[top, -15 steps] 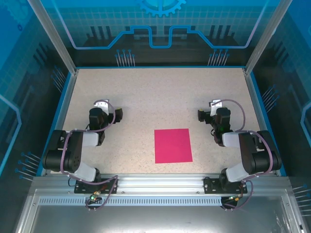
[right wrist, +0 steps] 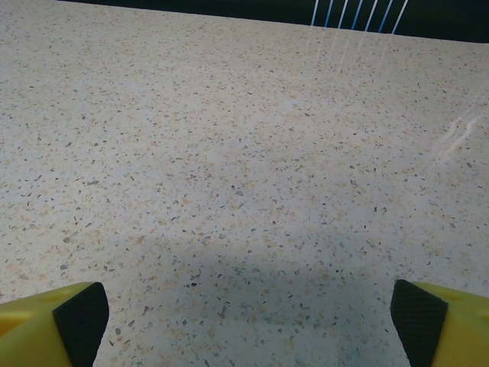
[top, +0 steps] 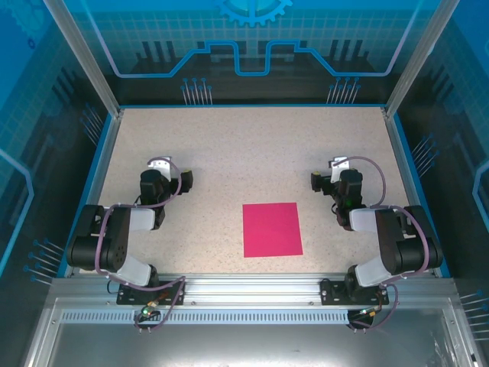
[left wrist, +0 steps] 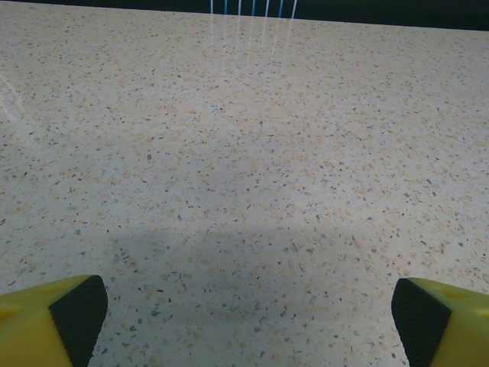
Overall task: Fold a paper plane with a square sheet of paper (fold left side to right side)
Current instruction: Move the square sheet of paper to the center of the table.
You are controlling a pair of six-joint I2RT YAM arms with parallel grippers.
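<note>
From above, the flat magenta-pink square sheet of paper (top: 272, 229) lay unfolded at the lower centre of the frame, on the speckled beige tabletop (top: 244, 145). It was between the two arms and apart from both. The left gripper (top: 170, 174) sat at middle left and the right gripper (top: 330, 177) at middle right. The wrist views added the yellow fingers with black pads (left wrist: 76, 319), spread wide on both grippers and holding nothing.
</note>
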